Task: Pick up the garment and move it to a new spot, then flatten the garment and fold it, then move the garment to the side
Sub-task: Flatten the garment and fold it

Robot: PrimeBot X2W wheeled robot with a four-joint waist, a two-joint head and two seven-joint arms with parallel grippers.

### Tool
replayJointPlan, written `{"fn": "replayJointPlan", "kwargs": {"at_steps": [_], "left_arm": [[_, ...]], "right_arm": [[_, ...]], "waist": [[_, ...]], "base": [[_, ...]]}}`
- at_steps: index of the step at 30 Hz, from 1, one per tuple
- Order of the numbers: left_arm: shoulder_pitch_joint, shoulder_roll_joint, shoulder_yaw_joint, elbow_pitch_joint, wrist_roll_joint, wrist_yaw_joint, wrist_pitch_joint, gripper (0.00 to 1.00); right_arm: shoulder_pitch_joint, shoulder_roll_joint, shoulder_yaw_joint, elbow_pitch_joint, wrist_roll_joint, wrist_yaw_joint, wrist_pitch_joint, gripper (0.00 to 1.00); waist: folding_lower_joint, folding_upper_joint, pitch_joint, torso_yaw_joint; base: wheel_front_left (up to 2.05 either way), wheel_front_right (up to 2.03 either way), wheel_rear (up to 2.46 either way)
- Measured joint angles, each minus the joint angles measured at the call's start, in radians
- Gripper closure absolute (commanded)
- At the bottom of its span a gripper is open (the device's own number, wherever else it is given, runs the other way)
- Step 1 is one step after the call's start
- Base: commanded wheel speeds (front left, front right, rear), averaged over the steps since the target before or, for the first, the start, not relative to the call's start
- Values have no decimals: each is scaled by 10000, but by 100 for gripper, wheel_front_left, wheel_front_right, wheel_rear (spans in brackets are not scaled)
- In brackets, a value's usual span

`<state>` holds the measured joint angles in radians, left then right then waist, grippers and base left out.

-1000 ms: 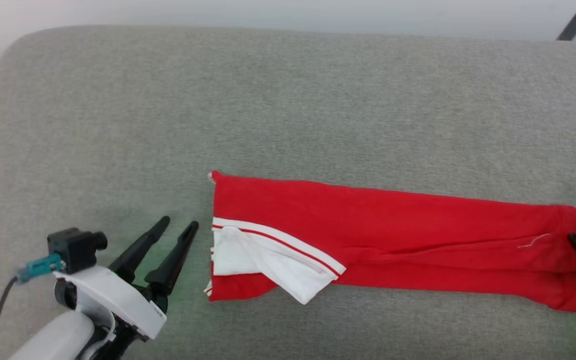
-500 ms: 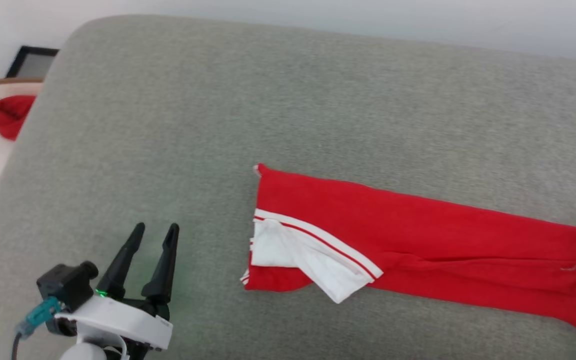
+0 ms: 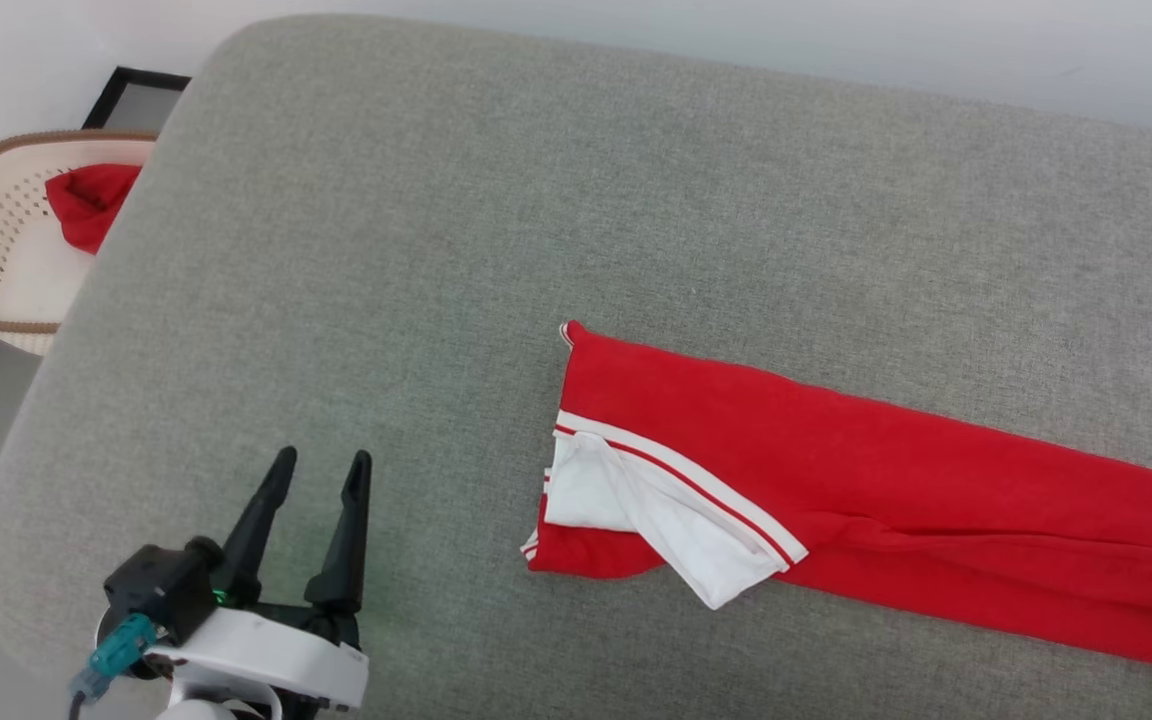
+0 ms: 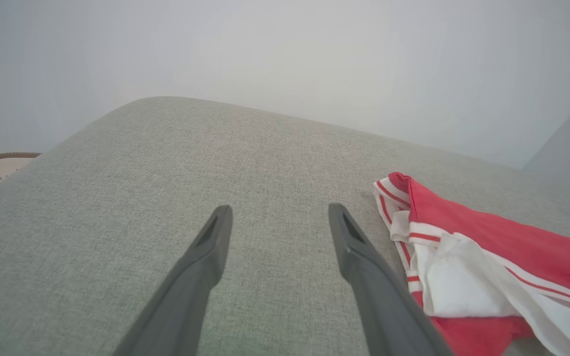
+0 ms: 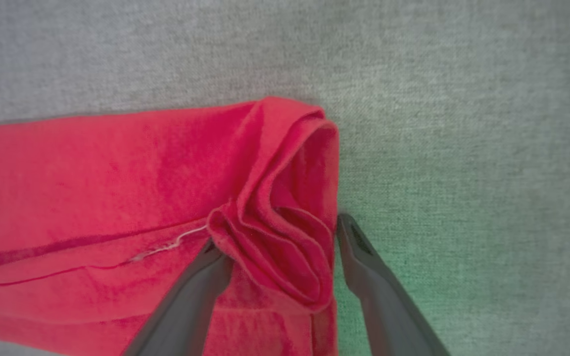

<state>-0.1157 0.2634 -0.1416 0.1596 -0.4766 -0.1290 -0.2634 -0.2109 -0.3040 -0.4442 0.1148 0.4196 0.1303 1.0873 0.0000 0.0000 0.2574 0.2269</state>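
The grey upholstered cushion (image 3: 436, 250), rounded at its corners, bears the red jersey shirt (image 3: 886, 480), folded into a long flat band from centre toward 4 o'clock, white sleeve (image 3: 676, 530) at its 9 o'clock end.

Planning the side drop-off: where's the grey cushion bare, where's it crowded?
Free: the broad stretch of grey fabric cushion between its far edge and the folded red shirt with white sleeve; also the strip between the open left tool and the shirt's sleeve end. Crowded: the shirt's other end, where the right tool straddles bunched cloth.
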Motion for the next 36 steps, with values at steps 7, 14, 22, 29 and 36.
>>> {"fn": "replayJointPlan", "kwargs": {"at_steps": [7,14,22,29,36], "left_arm": [[39,-23,84,-86,184,0,0,0],[39,100,119,-232,255,0,0,0],[47,255,307,-522,339,-2,0,0],[-23,472,247,-767,359,-2,0,0],[-44,594,247,-782,318,-2,0,0]], "right_arm": [[8,303,35,-213,-82,0,-244,100],[-123,431,-35,-188,-79,10,-922,100],[-682,276,-934,27,-550,10,-2506,100],[-863,-324,-2305,211,-1306,10,-3590,100],[-736,-1267,-3233,972,-2059,10,-4707,100]], "waist": [[0,0,-8,-84],[0,0,22,-315],[0,0,192,-835],[0,0,438,-1342],[0,1,577,-1686]], "base": [[0,0,0],[0,0,0],[0,0,0],[0,0,0],[0,0,0]]}}
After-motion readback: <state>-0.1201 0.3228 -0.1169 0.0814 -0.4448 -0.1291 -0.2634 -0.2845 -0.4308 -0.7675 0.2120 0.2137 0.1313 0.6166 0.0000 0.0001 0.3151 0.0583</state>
